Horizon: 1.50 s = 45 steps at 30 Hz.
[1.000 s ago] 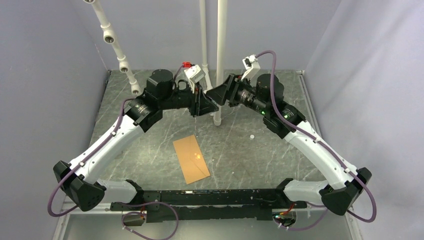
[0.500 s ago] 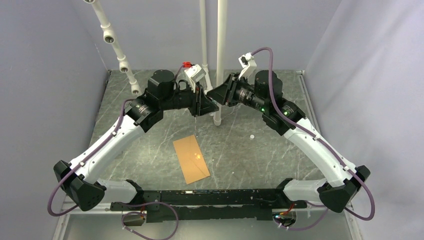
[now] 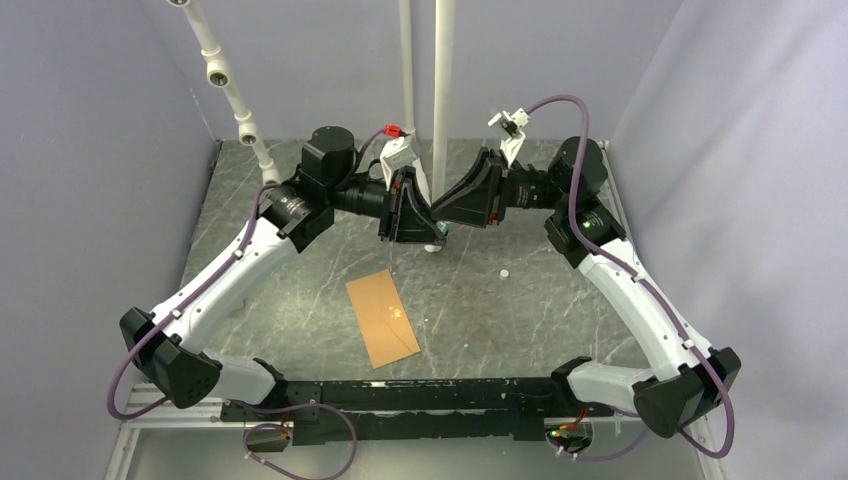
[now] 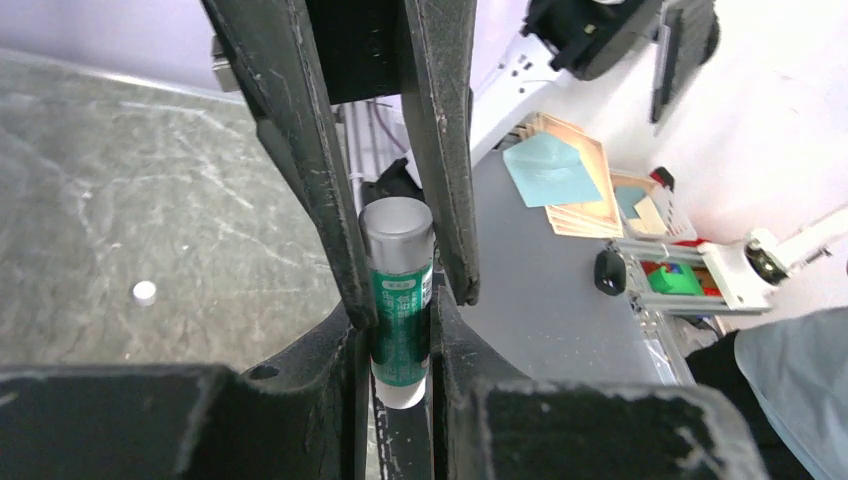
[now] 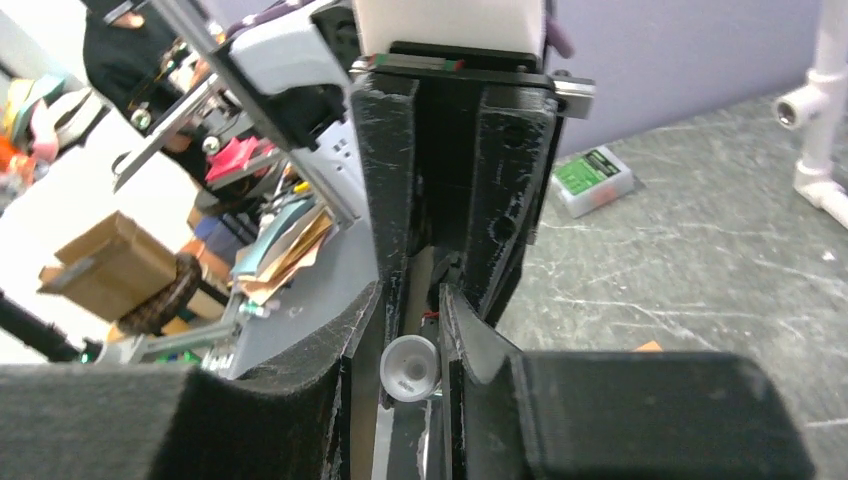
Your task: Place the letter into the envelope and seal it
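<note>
1. Grey marbled counter [image 3: 500,310] carries the envelope [image 3: 381,318]. It lies flat towards the near edge, a little left of centre.
2. Its long axis runs from far-left to near-right; which end bears the flap does not show.
3. Your left jaws are clamped on a green-labelled glue stick [image 4: 401,290], held above the counter's far half.
4. Your right jaws face them, closed around the stick's capped end.
</note>
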### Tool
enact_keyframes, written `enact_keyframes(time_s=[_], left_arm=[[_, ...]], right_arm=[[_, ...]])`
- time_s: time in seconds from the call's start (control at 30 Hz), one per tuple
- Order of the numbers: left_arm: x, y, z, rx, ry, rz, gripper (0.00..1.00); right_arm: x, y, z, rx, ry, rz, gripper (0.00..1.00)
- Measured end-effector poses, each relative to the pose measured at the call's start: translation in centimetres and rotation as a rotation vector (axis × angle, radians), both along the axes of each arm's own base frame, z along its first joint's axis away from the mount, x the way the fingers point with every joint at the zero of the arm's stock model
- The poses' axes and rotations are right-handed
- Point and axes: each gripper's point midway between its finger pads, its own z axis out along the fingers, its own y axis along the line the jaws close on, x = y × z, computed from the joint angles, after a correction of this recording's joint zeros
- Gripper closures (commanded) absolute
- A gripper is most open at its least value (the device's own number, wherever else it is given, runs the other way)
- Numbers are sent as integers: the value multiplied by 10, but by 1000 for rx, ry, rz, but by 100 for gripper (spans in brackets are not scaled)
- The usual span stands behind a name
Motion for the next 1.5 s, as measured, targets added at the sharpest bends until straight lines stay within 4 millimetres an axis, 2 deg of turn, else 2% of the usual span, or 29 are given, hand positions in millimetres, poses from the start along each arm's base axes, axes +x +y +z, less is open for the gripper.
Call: enact_keyframes(time_s=[0.07,0.13,0.23,0.3,0.37,0.47,0.57,0.87,0.97,1.03,1.1,1.13,1.27,1.37,1.5], left_arm=[[-7,0,4,-18,-1,-44,98],[-8,-1,4,-17,1,-47,97],[5,-3,-5,19,5,41,97],[21,-4,-13,52,8,138,98],[37,-3,-21,76,4,234,98],[54,-1,-32,104,9,333,98],[63,0,-39,120,21,390,97],[73,1,-41,124,38,450,98],[74,1,-41,124,46,460,98],[74,1,-41,125,50,460,97],[74,1,-42,130,56,462,98],[73,1,-43,131,60,459,98],[69,1,-42,132,63,428,97],[60,1,-40,147,61,366,98],[43,-3,-24,142,50,229,97]], right_arm=[[-7,-1,3,6,-35,40,64],[-9,-1,3,3,-40,42,46],[9,-1,7,-3,-2,-77,38],[34,-3,6,-8,57,-231,37],[57,-8,-3,-19,134,-373,36],[78,-13,-24,-45,235,-509,36],[85,-15,-40,-72,304,-566,37],[84,-12,-48,-90,347,-558,45],[84,-9,-52,-100,357,-542,56],[84,-8,-54,-108,363,-537,72],[83,-7,-54,-112,363,-530,95],[82,-6,-53,-113,358,-524,100],[79,-6,-53,-129,326,-505,100],[69,-5,-50,-133,265,-433,100],[48,-7,-31,-92,104,-289,100]])
